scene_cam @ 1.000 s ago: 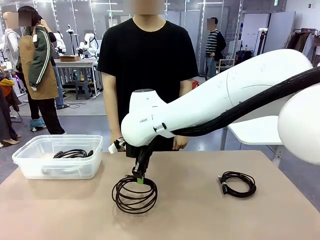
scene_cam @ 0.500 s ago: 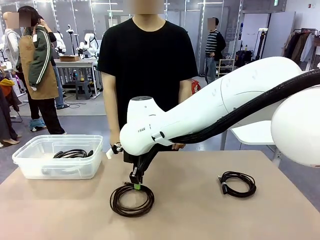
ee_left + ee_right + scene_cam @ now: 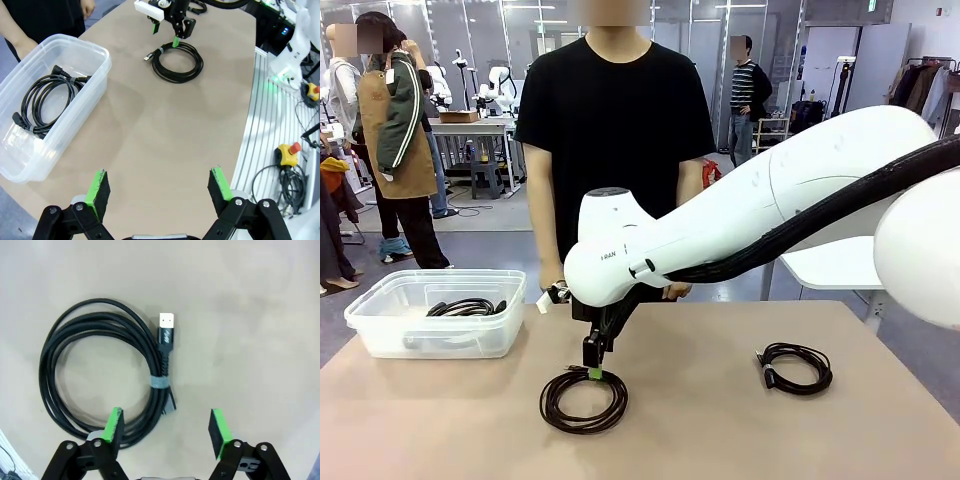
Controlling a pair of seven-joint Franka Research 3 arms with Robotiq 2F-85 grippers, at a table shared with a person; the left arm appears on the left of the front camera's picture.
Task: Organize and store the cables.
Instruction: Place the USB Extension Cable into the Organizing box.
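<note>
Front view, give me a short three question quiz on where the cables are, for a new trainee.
1. True or false: the right gripper is clamped shut on the middle coil.
2. How many coils lie on the table, outside the clear bin? A one, B two, C three.
3. Fill in: the bin holds a coiled black ____.
Key: 1 false, its jaws stand open just above that coil. 2 B, the middle coil and the right coil. 3 cable.
</note>
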